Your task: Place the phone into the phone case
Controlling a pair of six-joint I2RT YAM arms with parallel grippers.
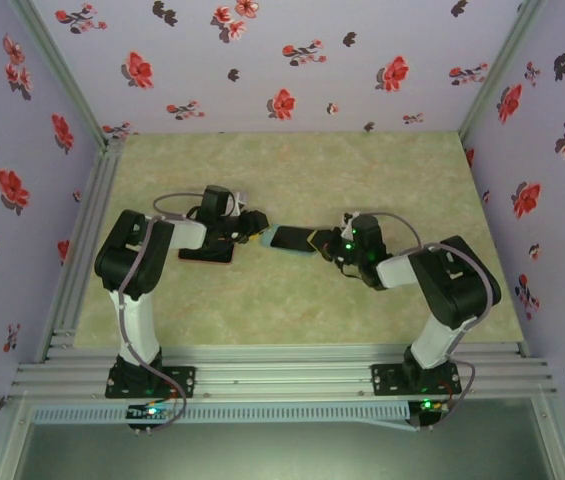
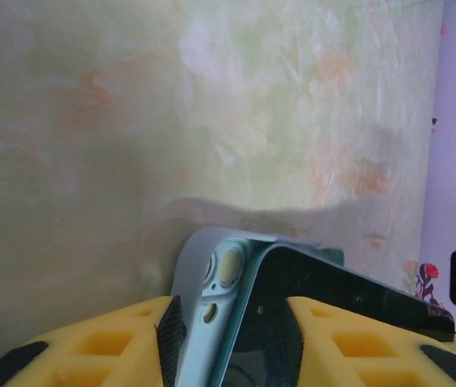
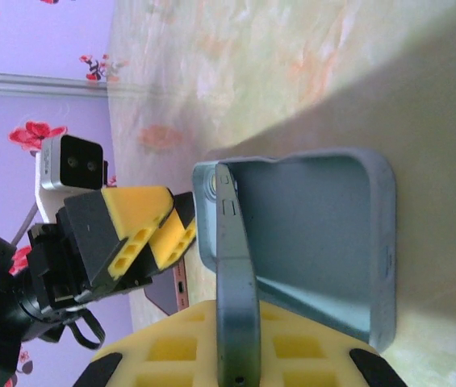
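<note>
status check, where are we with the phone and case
Left pincer clamped on phone case at camera end. Right pincer shut on phone, tilted up from case, not seated. Dark flat item nearby, not blocking.

Soft, even light overhead; wrist views hazy, with broad diffuse shadows.

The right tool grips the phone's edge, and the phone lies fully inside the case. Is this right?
Not fully: the right wrist view shows the phone tilted out of the case, only its camera end in. The right tool holds its edge.
</note>
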